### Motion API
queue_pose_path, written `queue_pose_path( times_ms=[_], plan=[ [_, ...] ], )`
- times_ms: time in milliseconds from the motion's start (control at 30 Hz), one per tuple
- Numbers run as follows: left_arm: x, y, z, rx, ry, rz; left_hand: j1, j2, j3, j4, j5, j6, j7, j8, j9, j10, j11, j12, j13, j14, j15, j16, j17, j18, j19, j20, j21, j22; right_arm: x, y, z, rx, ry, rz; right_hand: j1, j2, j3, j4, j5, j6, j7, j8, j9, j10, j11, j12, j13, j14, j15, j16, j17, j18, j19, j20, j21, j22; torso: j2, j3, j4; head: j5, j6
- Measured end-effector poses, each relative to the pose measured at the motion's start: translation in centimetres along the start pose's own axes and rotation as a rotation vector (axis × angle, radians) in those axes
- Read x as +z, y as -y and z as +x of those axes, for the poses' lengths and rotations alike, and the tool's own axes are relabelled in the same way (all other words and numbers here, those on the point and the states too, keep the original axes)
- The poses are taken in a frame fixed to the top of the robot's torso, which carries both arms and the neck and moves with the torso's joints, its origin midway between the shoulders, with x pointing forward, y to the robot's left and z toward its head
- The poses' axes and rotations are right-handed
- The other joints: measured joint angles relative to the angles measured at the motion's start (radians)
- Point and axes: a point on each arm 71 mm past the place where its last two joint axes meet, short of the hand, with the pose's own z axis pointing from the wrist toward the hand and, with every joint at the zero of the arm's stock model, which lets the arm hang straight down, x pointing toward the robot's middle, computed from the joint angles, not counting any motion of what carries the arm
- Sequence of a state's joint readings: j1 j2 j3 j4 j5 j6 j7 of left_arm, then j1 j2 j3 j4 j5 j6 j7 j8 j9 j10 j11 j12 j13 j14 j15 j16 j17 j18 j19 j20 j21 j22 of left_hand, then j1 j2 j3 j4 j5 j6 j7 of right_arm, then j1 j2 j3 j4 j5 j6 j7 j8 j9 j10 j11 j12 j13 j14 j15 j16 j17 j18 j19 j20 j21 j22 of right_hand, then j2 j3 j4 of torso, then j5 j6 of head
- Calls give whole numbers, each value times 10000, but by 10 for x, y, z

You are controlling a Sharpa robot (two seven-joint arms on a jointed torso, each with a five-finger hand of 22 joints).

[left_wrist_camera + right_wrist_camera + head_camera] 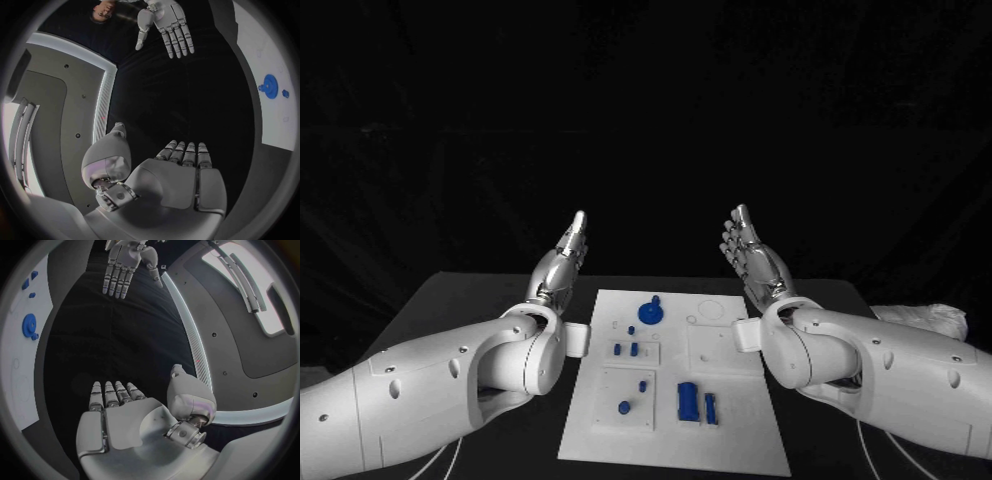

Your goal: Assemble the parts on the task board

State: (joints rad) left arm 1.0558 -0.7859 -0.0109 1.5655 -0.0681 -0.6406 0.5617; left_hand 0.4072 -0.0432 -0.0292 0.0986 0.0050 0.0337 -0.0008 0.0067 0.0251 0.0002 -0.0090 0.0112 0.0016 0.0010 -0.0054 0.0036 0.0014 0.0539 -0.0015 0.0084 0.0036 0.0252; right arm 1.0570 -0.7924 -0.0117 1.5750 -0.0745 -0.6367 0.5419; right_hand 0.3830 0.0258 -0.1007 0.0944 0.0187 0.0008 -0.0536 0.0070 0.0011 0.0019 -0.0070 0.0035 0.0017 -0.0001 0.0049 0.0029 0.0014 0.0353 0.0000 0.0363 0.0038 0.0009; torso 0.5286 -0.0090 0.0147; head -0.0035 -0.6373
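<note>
The white task board point(733, 440) lies in the middle of the black table. On it sit a blue gear point(652, 312), small blue pegs point(626, 349), a blue knob point(625, 407) and two upright blue blocks point(689, 400). My left hand point(561, 262) is raised above the board's far left corner, flat, fingers straight, holding nothing. My right hand point(753, 256) is raised above the far right corner, palm facing left, fingers straight, empty. In the left wrist view my left hand point(178, 175) faces my right hand point(165, 25), with the gear point(270, 84) on the board point(275, 120). In the right wrist view my right hand point(119, 415) faces my left hand point(125, 262), with the gear point(29, 326) beside.
A white crumpled cloth point(927, 318) lies at the table's right edge. Bare black table point(459, 300) flanks the board on both sides. The board carries empty recesses and holes point(715, 312) near its far right.
</note>
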Motion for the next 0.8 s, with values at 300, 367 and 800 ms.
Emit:
queue_pose_path(
  times_ms=[300,367,800],
  plan=[
    [0,-4,-5,82,972,-614,-1271,336,257,-706,0,-197,22,0,-1,0,0,-54,-5,0,0,0,1,-374,0,0,0,0,1,4,-4,-35,1061,518,-1185,-203,684,-741,-97,-16,378,-36,0,-1,-1,0,-8,0,1,0,-5,-141,0,-241,0,1,135,80,-127,35,358],
    [0,-4,-5,88,1059,-682,-1493,364,254,-786,0,-231,-12,0,-1,0,-1,-54,-6,0,0,0,1,-389,0,0,0,0,1,4,-4,-39,1159,579,-1390,-211,753,-810,-113,-8,393,-36,1,-1,-1,0,-8,0,1,0,-5,-141,0,-241,0,1,143,81,-135,35,365],
    [-1,-6,-7,103,1287,-865,-2678,443,287,-927,1,-268,22,1,-1,0,-1,-54,-7,0,0,0,2,-389,0,1,0,0,1,5,-6,-54,1407,728,-2909,-261,958,-956,-135,-8,464,-36,3,-1,-1,0,-6,0,1,0,-3,-293,-2,-311,1,6,155,91,-147,35,374]
  ],
)
